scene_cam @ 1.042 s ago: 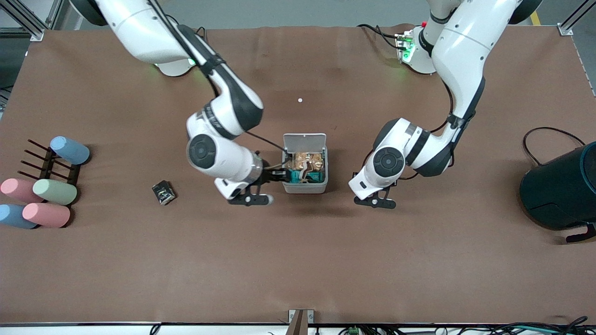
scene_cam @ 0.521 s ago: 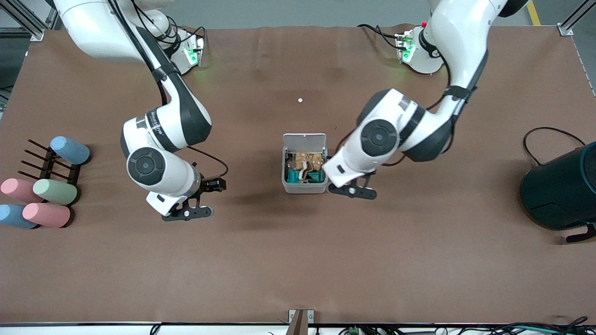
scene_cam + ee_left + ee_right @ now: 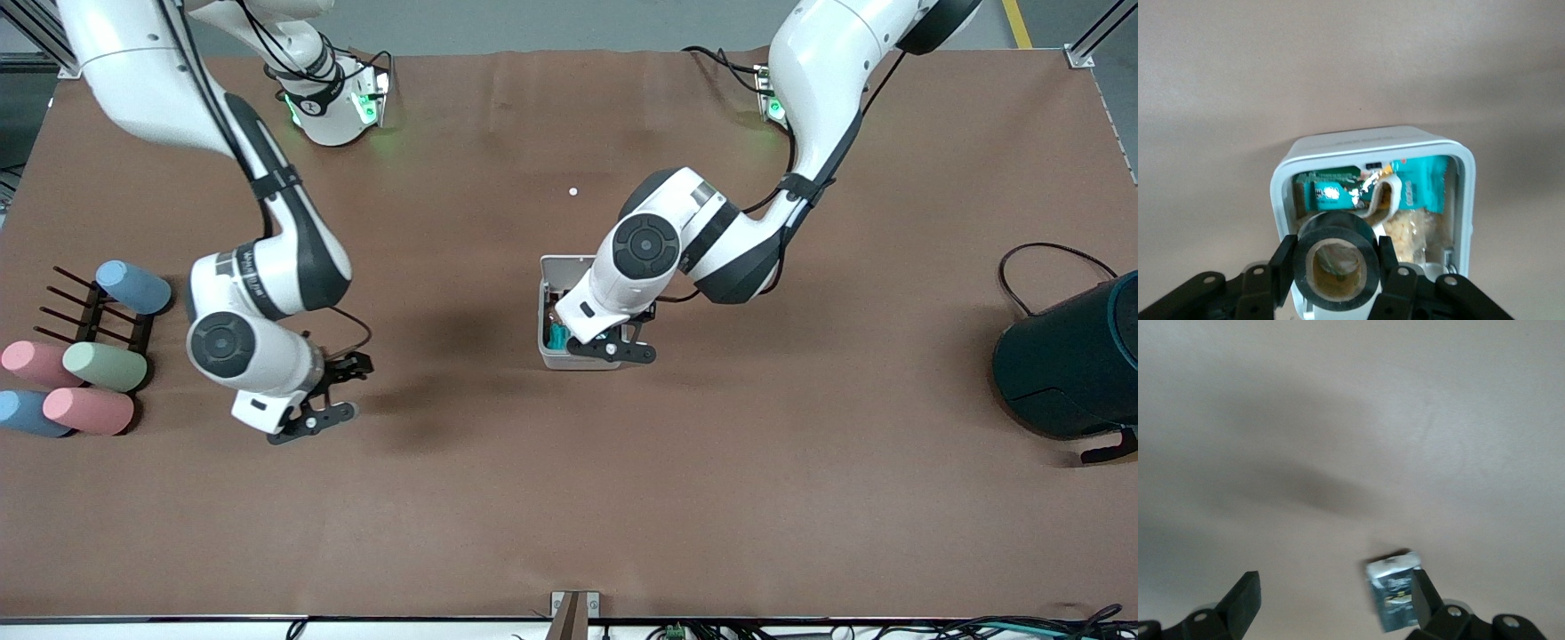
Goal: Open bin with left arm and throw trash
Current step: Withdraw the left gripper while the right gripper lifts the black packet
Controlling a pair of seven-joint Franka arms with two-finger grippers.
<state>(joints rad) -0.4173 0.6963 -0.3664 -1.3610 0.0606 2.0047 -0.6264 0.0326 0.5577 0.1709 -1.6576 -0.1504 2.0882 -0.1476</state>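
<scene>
The light-grey bin [image 3: 544, 311] stands mid-table with its white lid [image 3: 565, 264] flipped up. In the left wrist view the bin [image 3: 1365, 141] holds teal and clear wrappers and a pale band [image 3: 1382, 195]. My left gripper [image 3: 609, 338] is over the open bin, shut on the black ring with a pale centre [image 3: 1338, 265]. My right gripper [image 3: 354, 364] is open, low over the table toward the right arm's end. In the right wrist view [image 3: 1335, 603] the black shiny wrapper [image 3: 1395, 590] lies just inside one finger [image 3: 1426, 600]. The arm hides the wrapper in the front view.
A dark rack [image 3: 89, 311] with several pastel cylinders [image 3: 105, 366] sits at the right arm's end. A big dark teal cylinder [image 3: 1067, 356] with a black cable [image 3: 1022, 258] stands at the left arm's end. A small white speck [image 3: 573, 191] lies farther from the front camera than the bin.
My right gripper has left the bin and moved toward the right arm's end, down over the wrapper. My left gripper has moved in from beside the bin to over its opening.
</scene>
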